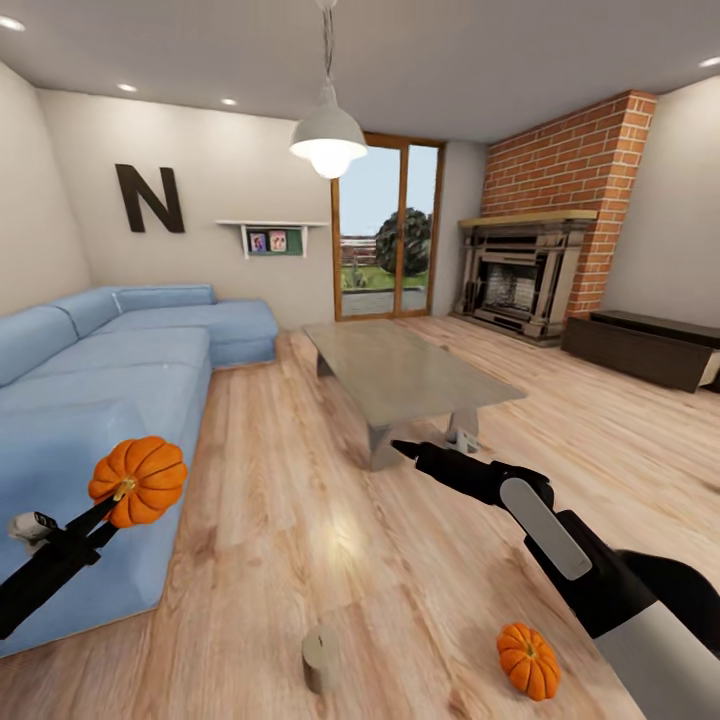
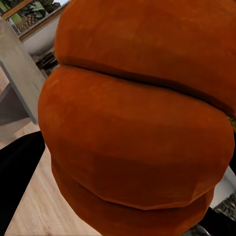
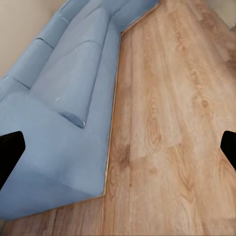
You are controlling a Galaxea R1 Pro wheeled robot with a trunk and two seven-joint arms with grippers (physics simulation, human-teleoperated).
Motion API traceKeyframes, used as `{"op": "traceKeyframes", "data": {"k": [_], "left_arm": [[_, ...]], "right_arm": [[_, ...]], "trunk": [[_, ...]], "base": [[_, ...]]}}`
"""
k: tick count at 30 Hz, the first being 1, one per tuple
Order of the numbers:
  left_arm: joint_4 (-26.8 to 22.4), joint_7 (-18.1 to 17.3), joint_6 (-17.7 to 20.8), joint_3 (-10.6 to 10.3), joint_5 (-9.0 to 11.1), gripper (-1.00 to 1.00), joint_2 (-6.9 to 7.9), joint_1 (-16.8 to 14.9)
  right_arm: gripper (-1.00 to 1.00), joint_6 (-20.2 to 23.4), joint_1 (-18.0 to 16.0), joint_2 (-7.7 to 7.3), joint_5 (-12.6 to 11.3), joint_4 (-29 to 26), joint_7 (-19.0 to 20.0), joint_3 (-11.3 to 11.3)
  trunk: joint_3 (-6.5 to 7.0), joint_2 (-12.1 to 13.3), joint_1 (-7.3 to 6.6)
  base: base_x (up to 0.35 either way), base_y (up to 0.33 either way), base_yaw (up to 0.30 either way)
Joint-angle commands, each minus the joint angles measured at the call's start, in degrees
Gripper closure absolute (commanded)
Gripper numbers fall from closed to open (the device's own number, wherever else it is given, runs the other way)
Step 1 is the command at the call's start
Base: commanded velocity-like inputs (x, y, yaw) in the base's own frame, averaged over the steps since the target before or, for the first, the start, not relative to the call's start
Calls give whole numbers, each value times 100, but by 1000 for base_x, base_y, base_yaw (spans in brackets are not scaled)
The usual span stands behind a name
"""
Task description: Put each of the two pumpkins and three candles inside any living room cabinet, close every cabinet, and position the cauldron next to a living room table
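the job has only just got going, i think; the left gripper (image 1: 118,497) is pinched shut on one pumpkin (image 1: 138,481) and holds it up in the air in front of the blue sofa (image 1: 110,370); in the left wrist view that pumpkin (image 2: 137,123) is right up against the camera, big and orange; the other pumpkin (image 1: 529,660) sits on the wood floor (image 1: 300,480) down near the robot, on its right side; one candle (image 1: 321,657) stands on the floor too, a little way to the left of that pumpkin; i can not see the other two candles or the cauldron from here; the long dark cabinet (image 1: 645,347) is far off by the wall, next to the brick fireplace (image 1: 530,270), and its front looks closed; so nothing looks put away yet, as far as i can tell, and all five things must go inside, and the cauldron must go by the table (image 1: 405,372); the left arm is low and reaches up and out with its load; the right arm reaches forward over the floor toward the table; the right gripper (image 3: 118,147) holds nothing and its two fingers (image 3: 10,150) are spread wide apart
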Motion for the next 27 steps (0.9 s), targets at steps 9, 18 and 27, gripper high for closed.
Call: {"op": "traceKeyframes", "data": {"k": [9, 18, 27], "left_arm": [[-39, 9, 58, -63, 30, 100, 0, -4], [-402, 62, 116, -690, -445, 100, -5, -45], [-805, 74, 601, -1046, -1324, 100, -72, -93]], "right_arm": [[-100, 2, -6, -6, -61, -12, -56, 13], [-100, 2, -6, -4, -60, -8, -56, 13], [-100, 2, -6, -4, -60, -10, -56, 14]], "trunk": [[-6, -3, 1], [-6, -3, 1], [-6, -3, 1]], "base": [[291, 135, -1], [74, 5, 0], [1, 0, 0]]}}
